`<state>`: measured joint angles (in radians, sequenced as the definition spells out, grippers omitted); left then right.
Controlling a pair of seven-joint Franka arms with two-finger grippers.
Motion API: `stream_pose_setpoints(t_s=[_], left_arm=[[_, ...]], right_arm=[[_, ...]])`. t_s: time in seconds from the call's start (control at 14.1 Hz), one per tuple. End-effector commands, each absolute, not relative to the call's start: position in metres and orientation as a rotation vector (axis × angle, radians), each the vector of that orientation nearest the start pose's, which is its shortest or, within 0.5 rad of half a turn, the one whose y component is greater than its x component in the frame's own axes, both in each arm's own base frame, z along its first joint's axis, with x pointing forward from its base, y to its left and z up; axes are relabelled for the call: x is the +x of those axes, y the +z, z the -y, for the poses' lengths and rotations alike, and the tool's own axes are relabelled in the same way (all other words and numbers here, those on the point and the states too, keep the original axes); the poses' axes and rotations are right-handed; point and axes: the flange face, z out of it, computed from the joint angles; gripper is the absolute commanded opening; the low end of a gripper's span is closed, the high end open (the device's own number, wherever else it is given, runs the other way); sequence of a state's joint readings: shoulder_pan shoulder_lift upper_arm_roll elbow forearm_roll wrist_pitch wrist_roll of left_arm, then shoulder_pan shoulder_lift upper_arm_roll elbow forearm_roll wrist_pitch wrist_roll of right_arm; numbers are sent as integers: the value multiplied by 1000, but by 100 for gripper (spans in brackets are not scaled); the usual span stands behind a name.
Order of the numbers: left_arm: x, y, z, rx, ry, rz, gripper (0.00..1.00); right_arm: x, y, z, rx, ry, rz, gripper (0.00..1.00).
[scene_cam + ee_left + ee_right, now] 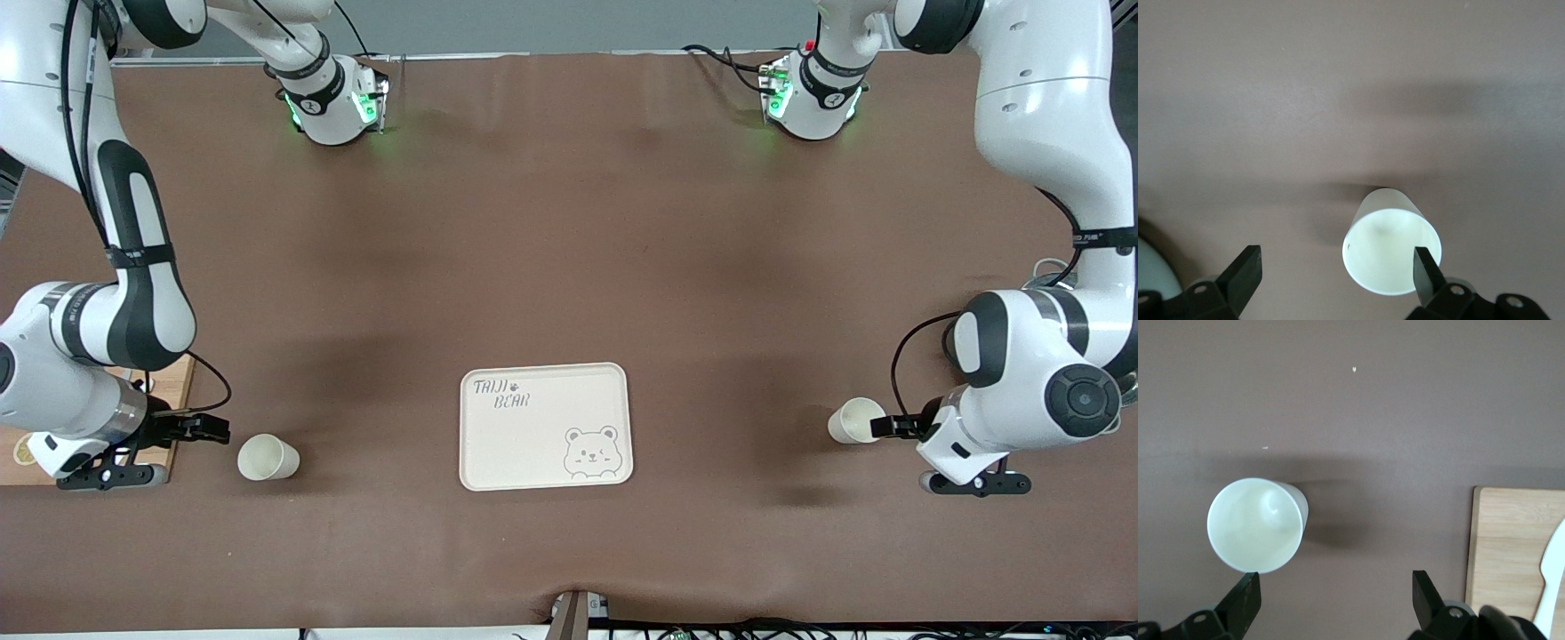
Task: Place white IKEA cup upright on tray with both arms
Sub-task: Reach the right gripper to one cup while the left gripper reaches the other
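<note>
The cream tray [545, 427] with the bear drawing lies flat in the middle of the table, with nothing on it. One white cup [267, 458] stands upright toward the right arm's end, and a second white cup [855, 420] stands upright toward the left arm's end. My right gripper [209, 429] is open beside the first cup. In the right wrist view that cup [1257, 525] sits just outside my open gripper [1335, 597]. My left gripper [889, 427] is open next to the second cup. In the left wrist view one fingertip [1426, 270] overlaps the rim of that cup [1391, 250], with my gripper [1336, 280] empty.
A wooden cutting board [178, 391] lies under the right arm's wrist. It also shows in the right wrist view [1511, 547] with a white plastic utensil [1551, 573] on it. The edge of a pale round object [1151, 267] shows in the left wrist view.
</note>
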<state>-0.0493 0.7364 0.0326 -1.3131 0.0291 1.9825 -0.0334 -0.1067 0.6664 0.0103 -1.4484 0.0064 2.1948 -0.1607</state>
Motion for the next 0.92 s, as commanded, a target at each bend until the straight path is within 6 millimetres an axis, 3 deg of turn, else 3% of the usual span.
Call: stream_pose_setpoints(t_s=[0.0,0.28,0.43,0.5,0.57,0.64,0.85], left_arm=[[729,268,17,-3082,106,-25,100],[721,227,15,-3075,187,-41,100],[720,222,15,-3075,196,-41,100],[720,223,15,-3073,196,-51,94],[720,224,15,-3074,194,-51,64],[720,224,15,-3074,194,-49,41],[720,227,13,-3078,187,-43,5]], right_arm=[[733,296,66,-3123,-155,60,100],[735,283,66,-3119,-172,38,100],[736,276,64,-3116,-181,38,100],[737,269,61,-3115,-186,45,100],[739,266,61,-3113,-205,39,100],[739,263,61,-3113,-215,38,100],[741,248,55,-3113,-227,48,100]])
